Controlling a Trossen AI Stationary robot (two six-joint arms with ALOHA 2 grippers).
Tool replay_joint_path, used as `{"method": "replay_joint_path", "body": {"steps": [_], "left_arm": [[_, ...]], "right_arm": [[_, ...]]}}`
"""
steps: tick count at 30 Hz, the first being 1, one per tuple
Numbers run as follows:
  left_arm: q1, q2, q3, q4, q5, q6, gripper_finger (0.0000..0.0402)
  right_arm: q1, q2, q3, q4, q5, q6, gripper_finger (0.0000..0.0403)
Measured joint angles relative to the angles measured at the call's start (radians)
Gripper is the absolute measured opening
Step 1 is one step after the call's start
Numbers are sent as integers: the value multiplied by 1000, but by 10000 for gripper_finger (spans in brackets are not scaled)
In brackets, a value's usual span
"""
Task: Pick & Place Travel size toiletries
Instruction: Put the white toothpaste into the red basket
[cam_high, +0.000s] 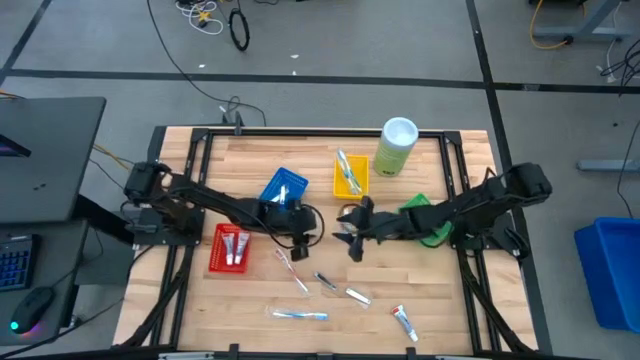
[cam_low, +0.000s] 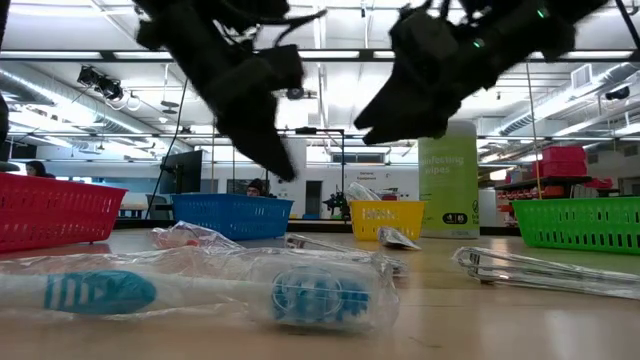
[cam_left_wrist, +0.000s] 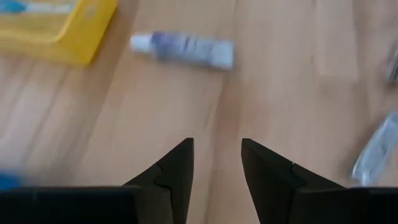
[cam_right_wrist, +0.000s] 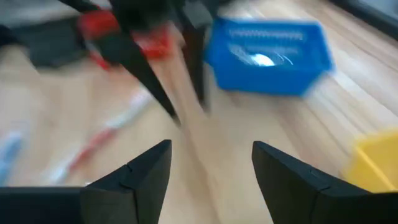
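Observation:
Several travel size toiletries lie loose on the table's near half: a pink toothbrush (cam_high: 291, 267), a dark nail clipper, a wrapped silver nail clipper, a blue wrapped toothbrush (cam_high: 300, 315) and a red-marked tube (cam_high: 404, 320). More tubes lie in the red tray (cam_high: 218, 262), and toothbrushes in the yellow tray (cam_high: 359, 186). My left gripper (cam_high: 303, 238) hovers open over mid-table, nothing between its fingers (cam_left_wrist: 214, 162); a white tube (cam_left_wrist: 183, 48) lies ahead of it. My right gripper (cam_high: 350, 238) faces it, open and empty (cam_right_wrist: 211, 168), above the wood.
A blue tray (cam_high: 284, 187) stands behind the left gripper and a green tray (cam_high: 428, 235) under the right arm. The tall pale-green canister (cam_high: 396, 146) stands at the far edge beside the yellow tray. The two grippers are close together at mid-table.

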Motion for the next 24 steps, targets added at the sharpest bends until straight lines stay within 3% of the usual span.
{"method": "replay_joint_path", "body": {"steps": [4,6,11,18,24], "left_arm": [[0,-109,0,-187,-86,-10,146],[1,-168,0,-238,-129,12,146],[2,-276,1,-261,-159,69,145],[2,-322,0,-278,-148,109,144],[2,-315,0,-274,-145,101,144]], "right_arm": [[-5,15,156,-390,96,194,233],[-13,28,188,-478,123,298,236],[-47,92,181,-441,146,545,235],[-49,242,178,-420,137,617,214],[-50,259,177,-432,127,626,216]]}}
